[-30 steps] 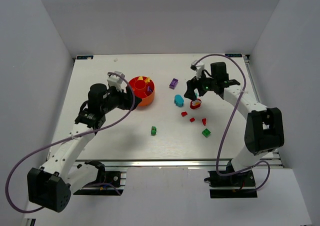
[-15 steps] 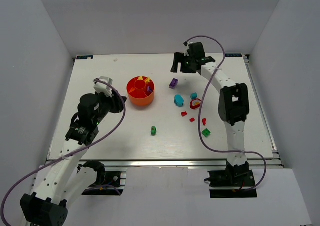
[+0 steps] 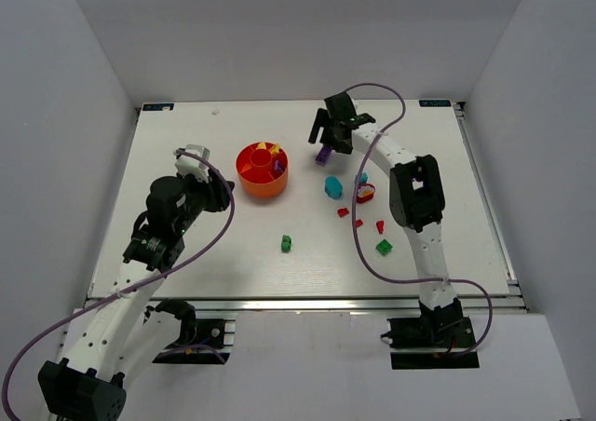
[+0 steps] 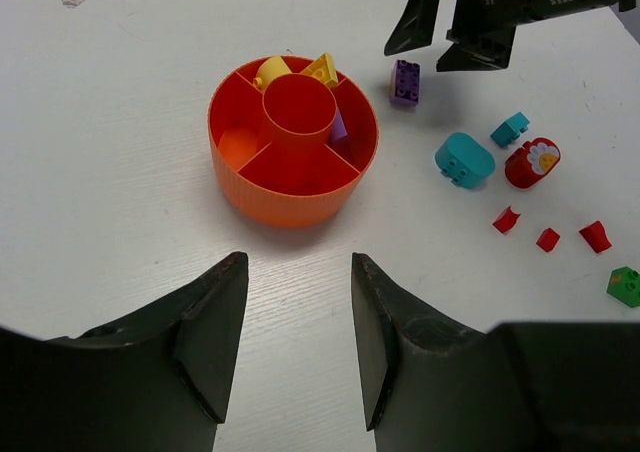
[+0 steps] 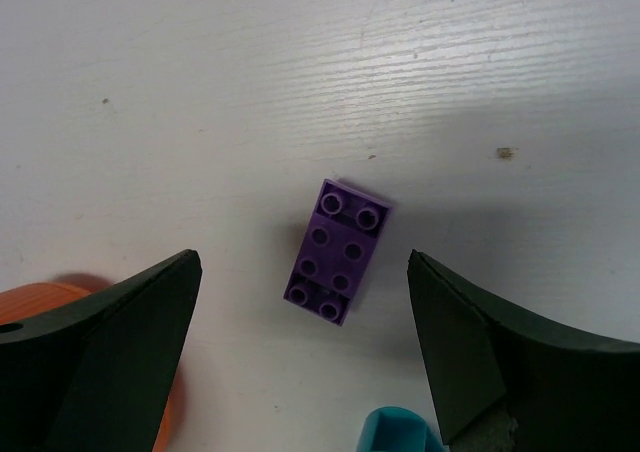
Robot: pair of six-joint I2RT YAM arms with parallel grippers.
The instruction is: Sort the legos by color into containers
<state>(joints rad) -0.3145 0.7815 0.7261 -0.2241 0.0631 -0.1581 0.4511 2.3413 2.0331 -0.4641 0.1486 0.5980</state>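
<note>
Tub (image 4: 290, 207), round and orange, stands on the white counter (image 4: 120, 92), with two yellow pieces (image 4: 322, 67) in its far compartments and a purple piece (image 4: 338, 127) in the one on the right. The left gripper (image 4: 297, 262) hovers on the tub's near side, fingers parted and empty. Right of the tub a purple brick (image 5: 336, 252) lies flat, studs up. The right gripper (image 5: 302, 264) hangs over it, spread wide, with a finger on each side and neither touching. Two teal pieces (image 4: 465, 159), a round red piece (image 4: 532, 162), three small red bits (image 4: 548, 239) and a green brick (image 4: 625, 285) lie farther right.
</note>
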